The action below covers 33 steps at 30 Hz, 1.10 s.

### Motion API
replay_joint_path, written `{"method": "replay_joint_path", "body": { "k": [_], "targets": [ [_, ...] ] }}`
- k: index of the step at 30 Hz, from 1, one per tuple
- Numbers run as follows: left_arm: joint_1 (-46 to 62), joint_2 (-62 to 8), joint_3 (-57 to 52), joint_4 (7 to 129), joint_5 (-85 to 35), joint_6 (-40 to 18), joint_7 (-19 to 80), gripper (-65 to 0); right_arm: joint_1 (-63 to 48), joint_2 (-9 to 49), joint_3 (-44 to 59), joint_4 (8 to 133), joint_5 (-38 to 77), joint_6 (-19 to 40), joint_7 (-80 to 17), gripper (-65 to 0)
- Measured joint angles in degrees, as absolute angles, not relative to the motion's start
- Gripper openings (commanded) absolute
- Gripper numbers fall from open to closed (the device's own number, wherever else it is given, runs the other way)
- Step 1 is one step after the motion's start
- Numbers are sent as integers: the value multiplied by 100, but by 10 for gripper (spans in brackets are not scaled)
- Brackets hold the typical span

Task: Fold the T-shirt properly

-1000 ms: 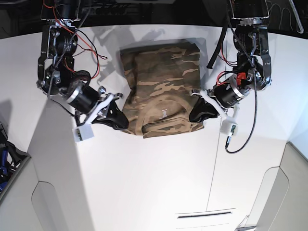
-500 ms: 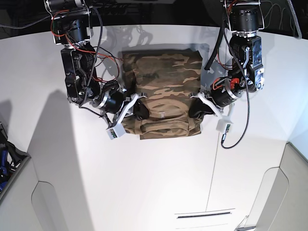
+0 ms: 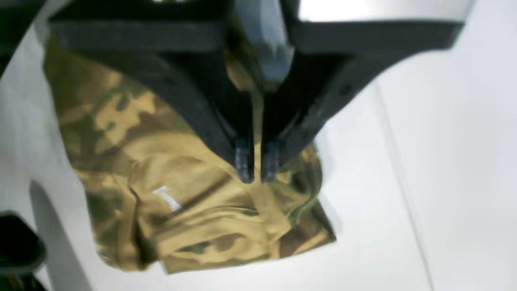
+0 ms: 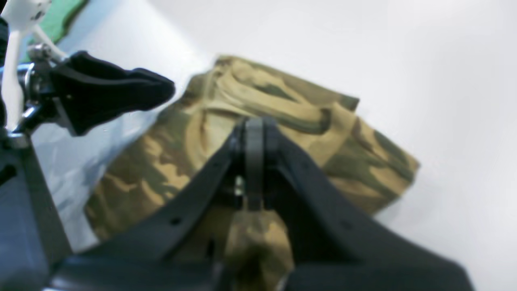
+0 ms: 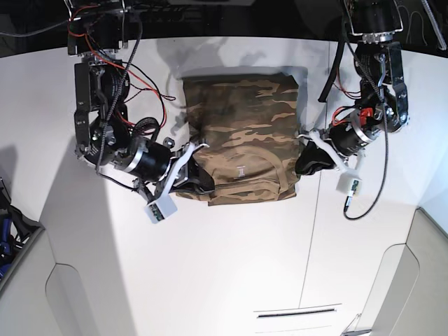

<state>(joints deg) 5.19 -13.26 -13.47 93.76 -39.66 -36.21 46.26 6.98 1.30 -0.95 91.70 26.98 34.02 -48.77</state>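
Left wrist view: we see the left gripper (image 3: 257, 166) with jaws nearly together, a strip of the T-shirt (image 3: 181, 194) below them showing through the gap. The shirt lies bunched on the white table (image 3: 424, 161); the white neck label (image 3: 167, 198) shows near the creased collar area.

Right wrist view: we see the right gripper (image 4: 253, 133) with jaws pressed tight, nothing between them. The T-shirt (image 4: 282, 133) lies as a folded block on the table (image 4: 404, 60). The other arm's black fingers (image 4: 109, 93) are at upper left, beside the shirt's edge.

Base view: we see the T-shirt (image 5: 241, 140) mid-table (image 5: 224, 266) as a rough rectangle, label (image 5: 240, 170) facing up. The right gripper (image 5: 190, 178) is at its lower left corner, the left gripper (image 5: 306, 161) at its right edge, both above the cloth.
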Motion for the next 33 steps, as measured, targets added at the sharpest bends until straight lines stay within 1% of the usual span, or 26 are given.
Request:
{"method": "replay_joint_path", "body": {
  "k": [4, 8, 12, 16, 19, 24, 25, 28, 33],
  "targets": [
    [1135, -1490, -1623, 10147, -4101, -3642, 4788, -607, 104, 401, 156, 9675, 3035, 3391, -4923, -650],
    [1787, -1658, -2016, 10643, -4163, -3647, 4794, -607, -443, 799, 530, 10184, 3319, 3382, -5094, -650],
    [2414, -1909, -2314, 10766, -4307, -3647, 4805, -607, -989, 1177, 836, 10519, 3632, 3393, -5251, -650],
    [2867, -2067, -2543, 10763, -4344, -3647, 5059, -607, -1594, 1564, 1258, 10663, 3780, 3391, -5400, -650],
    [3236, -2073, -2816, 10770, -4777, -3651, 5043, -607, -2080, 1796, 1638, 10696, 4051, 3391, -5376, -650],
    [3948, -2029, -3170, 10772, -5065, -3662, 5223, -607, -2880, 2104, 1951, 10687, 4464, 3391, -5422, -650],
    [4069, -1968, -3223, 10772, -5054, -3769, 5262, -607, -2967, 2196, 1951, 10687, 4589, 3393, -5465, -650],
    [4460, -1728, -3291, 10774, -5050, -3804, 5352, -607, -3135, 2464, 1953, 10700, 5059, 3406, -5883, -650],
    [4993, -1363, -3284, 10774, -4775, -3909, 5356, -607, -3656, 2716, 1949, 10704, 5118, 3409, -6086, -650]
  ]
}}
